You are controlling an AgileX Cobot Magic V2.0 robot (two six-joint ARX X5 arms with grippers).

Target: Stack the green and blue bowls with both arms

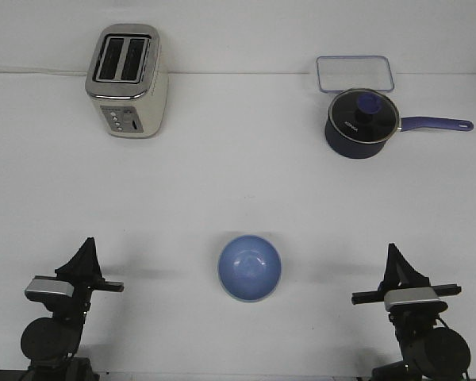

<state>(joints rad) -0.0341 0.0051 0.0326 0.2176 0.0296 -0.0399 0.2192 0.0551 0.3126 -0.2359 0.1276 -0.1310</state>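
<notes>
The periwinkle blue bowl (pixel 249 268) sits upright on the white table, near the front and midway between the arms. No green bowl shows as a separate thing; it is hidden or out of view. My left gripper (pixel 86 244) rests at the front left, well left of the bowl, its pointed fingers together and holding nothing. My right gripper (pixel 393 252) is moving at the front right, well right of the bowl, fingers together and empty too.
A cream toaster (pixel 127 80) stands at the back left. A dark navy lidded saucepan (pixel 362 123) with its long handle pointing right stands at the back right, with a clear rectangular container (pixel 355 73) just behind it.
</notes>
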